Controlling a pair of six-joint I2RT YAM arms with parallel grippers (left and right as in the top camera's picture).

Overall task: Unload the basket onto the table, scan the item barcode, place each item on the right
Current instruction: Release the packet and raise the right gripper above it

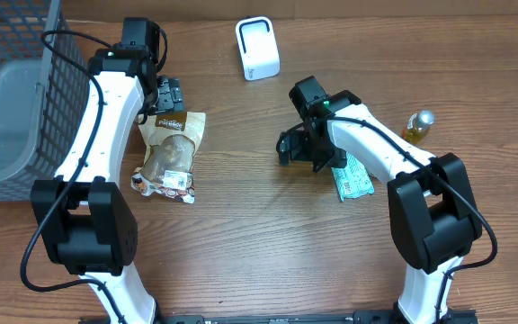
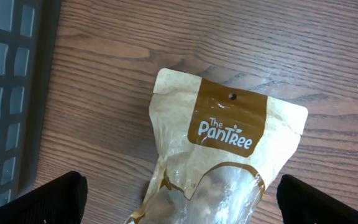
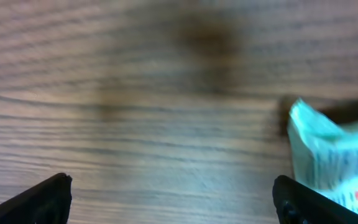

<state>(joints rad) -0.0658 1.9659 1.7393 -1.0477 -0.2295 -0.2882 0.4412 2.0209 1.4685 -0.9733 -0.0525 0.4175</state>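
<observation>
A brown and clear snack pouch (image 1: 171, 148) printed "The PanTree" (image 2: 229, 149) lies flat on the wood table. My left gripper (image 1: 170, 99) hovers over its top end, open, and the pouch's lower part shows between the two black fingers (image 2: 48, 199) without touching them. A green and white packet (image 1: 353, 177) lies to the right. My right gripper (image 1: 299, 151) is open just left of it, with bare wood between the fingers (image 3: 36, 202). The packet's corner (image 3: 334, 162) lies beside the right finger. A white scanner (image 1: 257, 48) stands at the back centre.
A dark wire basket (image 1: 25, 54) holding a grey bin fills the back left; its mesh (image 2: 5, 93) shows at the left wrist view's edge. A small yellow bottle (image 1: 418, 126) with a silver cap lies at the right, beyond the right arm.
</observation>
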